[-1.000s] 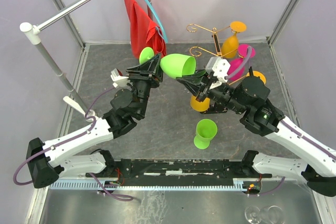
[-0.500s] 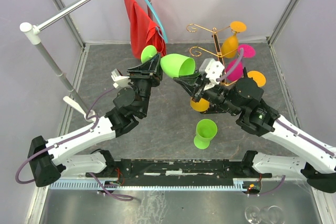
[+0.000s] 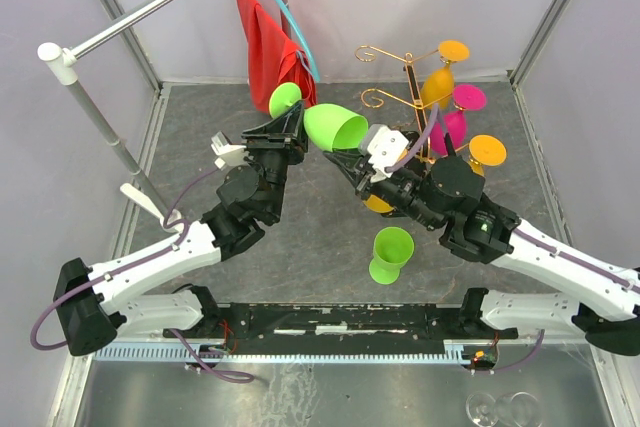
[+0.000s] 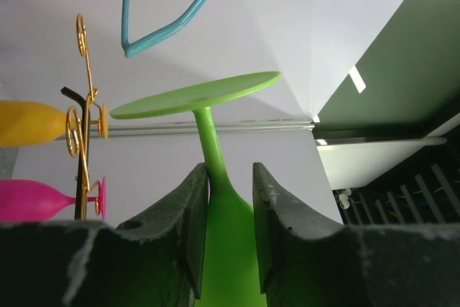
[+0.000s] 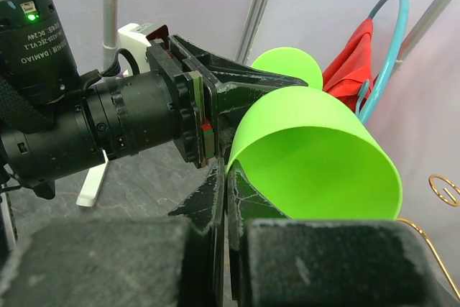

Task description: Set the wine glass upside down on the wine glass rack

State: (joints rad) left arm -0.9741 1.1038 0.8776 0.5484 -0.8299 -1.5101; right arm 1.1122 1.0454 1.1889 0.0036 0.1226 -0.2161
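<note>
The left gripper point(image 4: 230, 177) is clamped on the green wine glass point(image 4: 194, 95) where stem widens into bowl, its foot pointing away. The right gripper point(image 5: 224, 181) is pressed together at the bowl's rim, apparently pinching the thin wall. So the glass lies on its side in mid-air between the two, likely a handover to get a stem grip for inverting it. The wine glass rack point(image 3: 409, 77) stands just beyond the right gripper
</note>
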